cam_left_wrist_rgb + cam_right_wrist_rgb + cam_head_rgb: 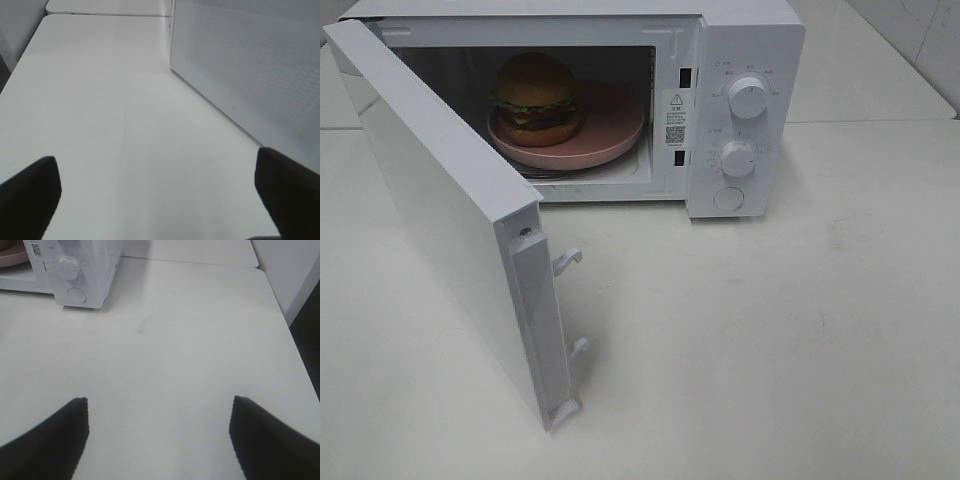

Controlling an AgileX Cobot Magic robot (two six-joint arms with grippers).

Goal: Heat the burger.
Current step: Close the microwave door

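The burger (536,97), with a golden-brown bun, green lettuce and dark patty, sits on a round pink plate (610,130) inside the white microwave (745,60). The microwave door (450,220) stands wide open, swung toward the front left. Neither gripper shows in the exterior high view. My left gripper (157,197) is open and empty over the bare table, beside the outer face of the door (250,65). My right gripper (159,435) is open and empty over the table, well in front and to the right of the microwave's control panel (75,270).
The microwave panel has two knobs (750,97) (737,158) and a round button (728,198). Two latch hooks (568,262) stick out of the door's free edge. The white table (770,340) has its right edge in the right wrist view (285,320).
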